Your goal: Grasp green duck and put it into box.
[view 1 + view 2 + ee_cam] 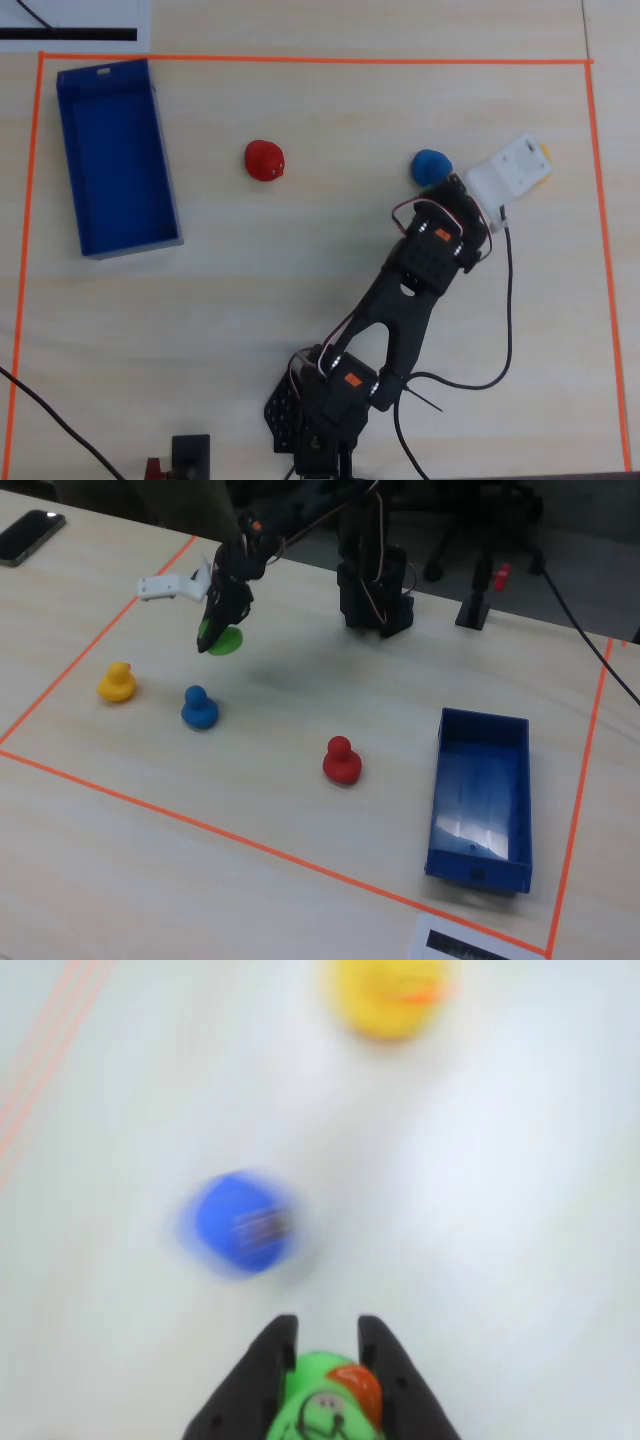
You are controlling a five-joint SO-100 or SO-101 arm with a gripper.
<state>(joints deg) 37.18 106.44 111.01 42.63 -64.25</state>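
The wooden table [300, 810] carries an orange tape border [250, 842], and inside it the box [478, 798] sits near the right side in the fixed view, well apart from the arm [370, 575] reaching out to the left. The gripper [327, 1350] has its black fingers [262, 1385] pinching the green duck [322, 1405], held off the tabletop, also seen in the fixed view [222, 638]. On the table lie the red duck [341, 760], the blue duck [199, 708] and the yellow duck [116, 682]

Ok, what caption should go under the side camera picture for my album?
Black jaws lift a small green rubber duck above the table, far from the long blue box.
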